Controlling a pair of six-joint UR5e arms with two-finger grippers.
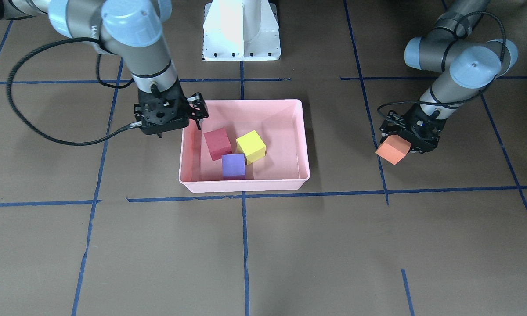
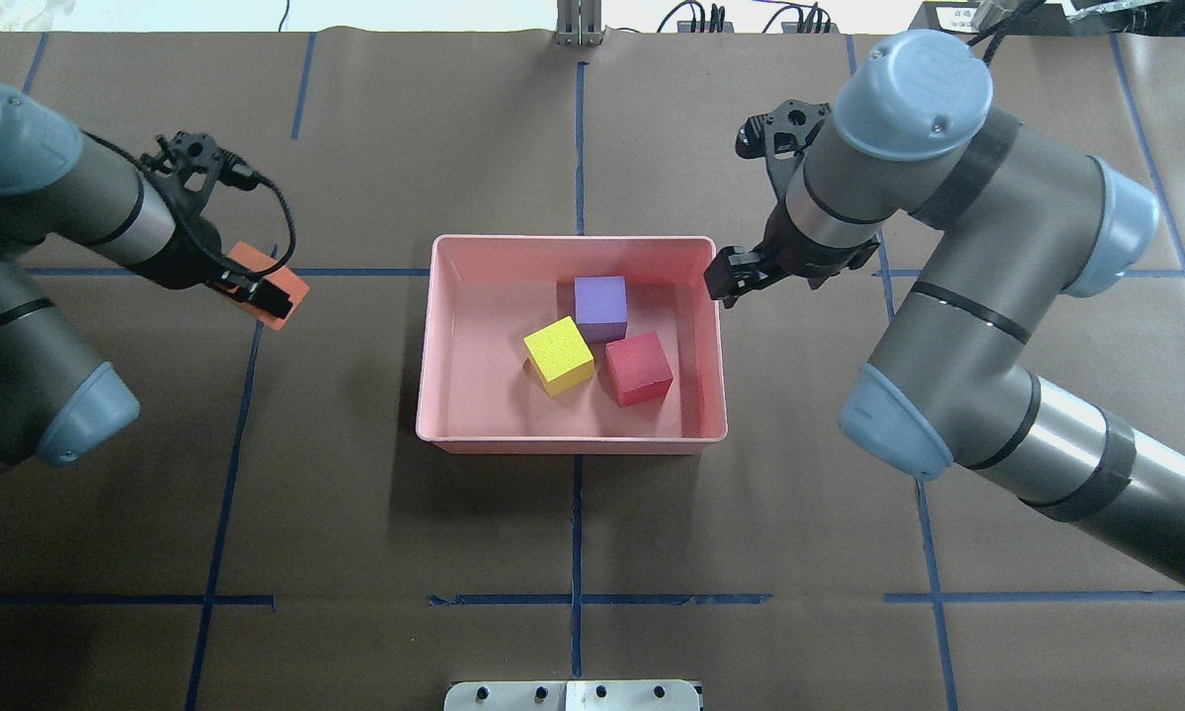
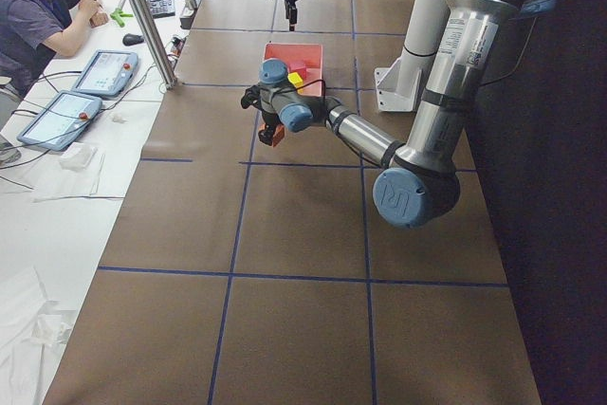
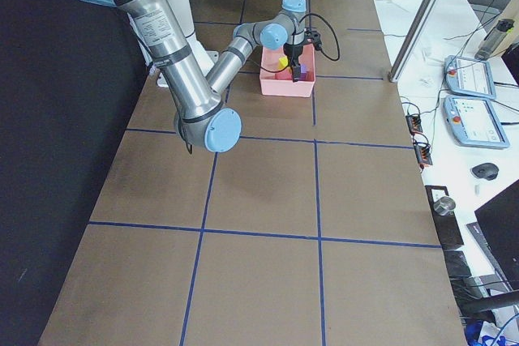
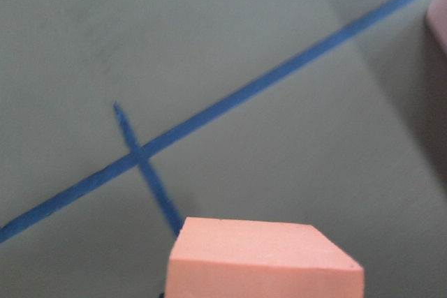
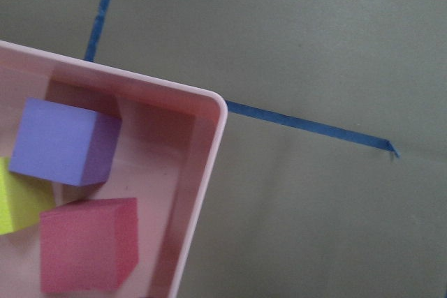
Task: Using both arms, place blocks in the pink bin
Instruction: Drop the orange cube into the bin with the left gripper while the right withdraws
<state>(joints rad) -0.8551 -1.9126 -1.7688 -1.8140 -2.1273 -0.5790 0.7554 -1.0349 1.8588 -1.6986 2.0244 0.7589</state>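
Note:
The pink bin (image 1: 246, 186) sits mid-table. It holds the red block (image 1: 217, 143), the purple block (image 1: 233, 166) and the yellow-green block (image 1: 250, 146). My left gripper (image 1: 398, 145) is shut on the orange block (image 1: 393, 149) and holds it above the table, well off to the bin's side. The overhead view shows the same, with the left gripper (image 2: 262, 286) and the orange block (image 2: 249, 260) left of the bin (image 2: 573, 444). My right gripper (image 2: 729, 278) hangs empty over the bin's far right corner and looks open. The right wrist view shows that bin corner (image 6: 202, 172) with the red block (image 6: 87, 252) and the purple block (image 6: 59, 141).
The white pedestal base (image 1: 241, 30) stands behind the bin. Blue tape lines (image 1: 244, 245) grid the brown table. An operator (image 3: 38, 16) sits beyond the table's far side with tablets (image 3: 62, 116), next to a metal pole (image 3: 142, 16).

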